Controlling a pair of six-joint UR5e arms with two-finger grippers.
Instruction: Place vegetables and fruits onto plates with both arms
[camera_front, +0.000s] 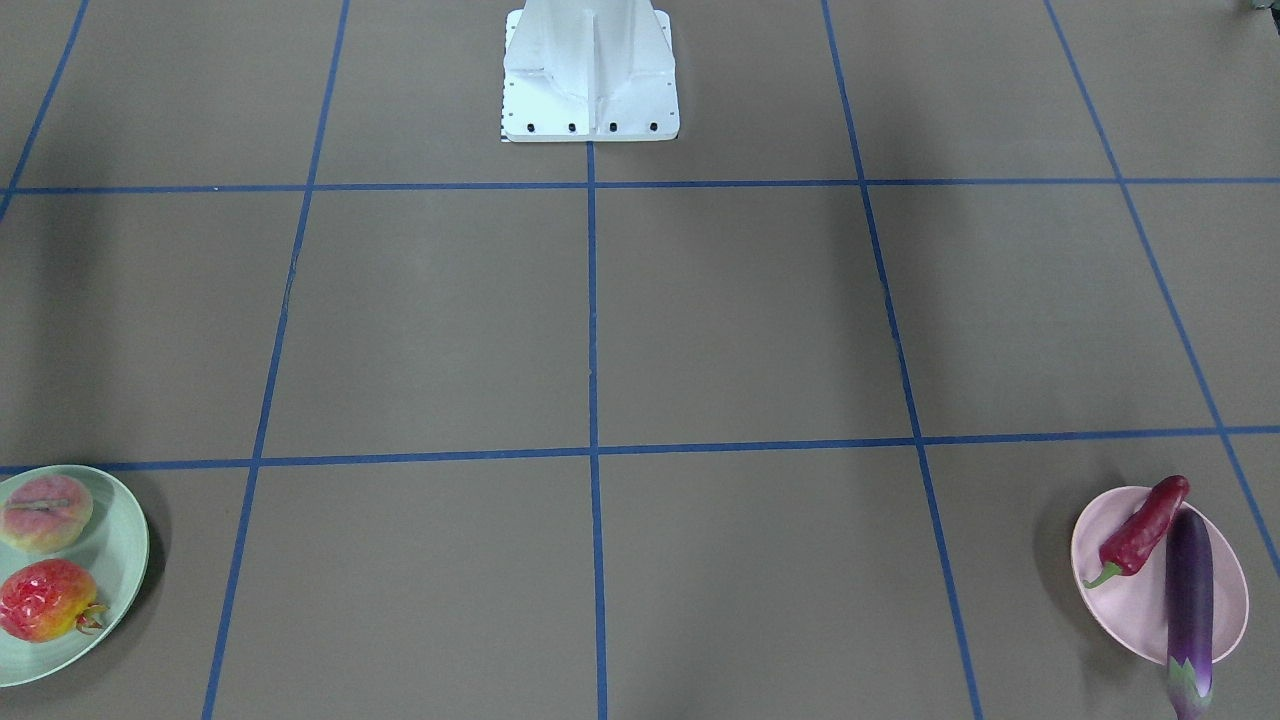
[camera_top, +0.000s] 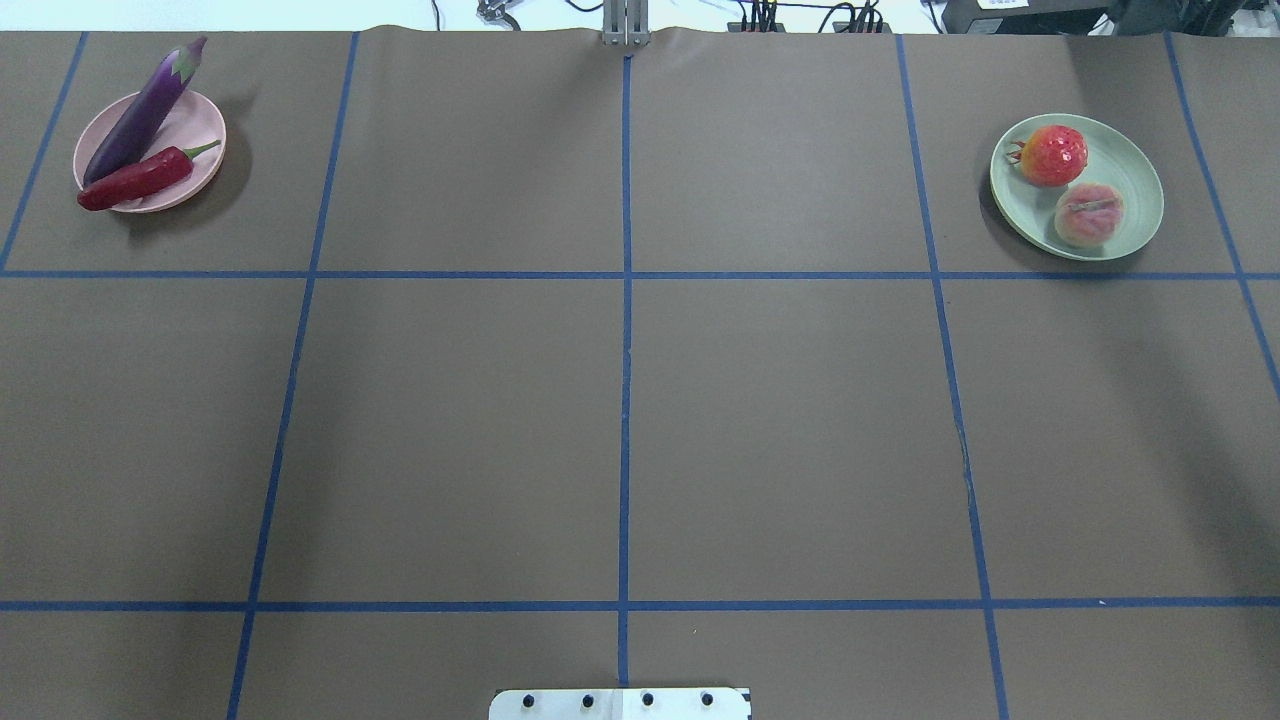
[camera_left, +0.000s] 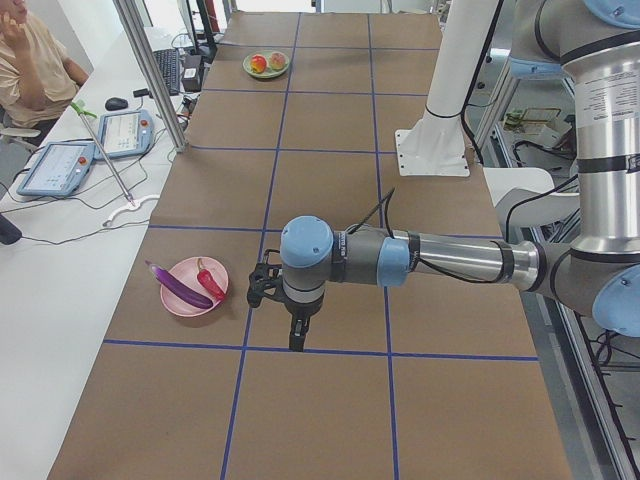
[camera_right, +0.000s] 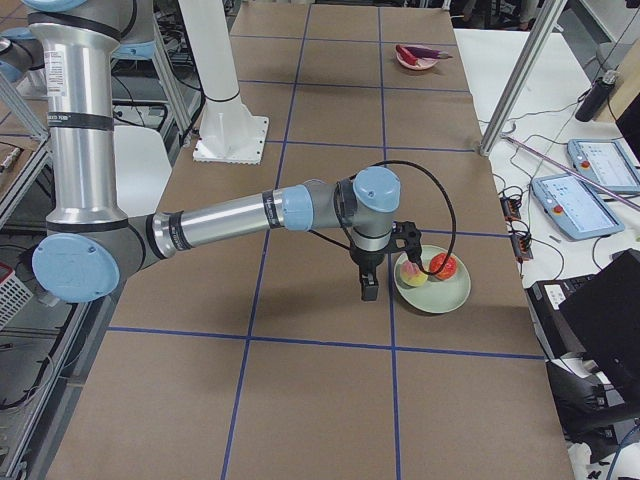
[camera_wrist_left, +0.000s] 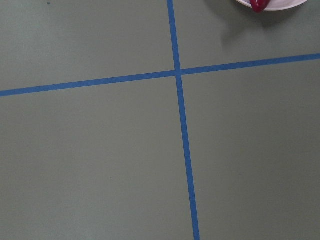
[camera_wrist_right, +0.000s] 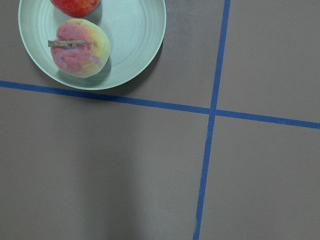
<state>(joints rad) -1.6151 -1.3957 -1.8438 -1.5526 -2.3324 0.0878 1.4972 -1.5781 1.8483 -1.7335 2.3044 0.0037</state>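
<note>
With eggplant (camera_top: 140, 120) and chili pepper (camera_top: 140, 180) laid on the pink plate (camera_top: 195, 130) far left of the base (camera_top: 620, 703), and peach (camera_top: 1088, 214) and pomegranate (camera_top: 1052, 155) on the green plate (camera_top: 1130, 175) far right, the left gripper (camera_left: 297, 343) and right gripper (camera_right: 367, 293), whose opening cannot be told, are best raised straight clear.

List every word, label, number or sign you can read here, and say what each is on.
No text here can be read.
On the left arm, a sticker: print too small to read.
On the right arm, a second sticker: also too small.
The tablet screens beside the table: blurred.
The pink plate and green plate: no markings.
</note>
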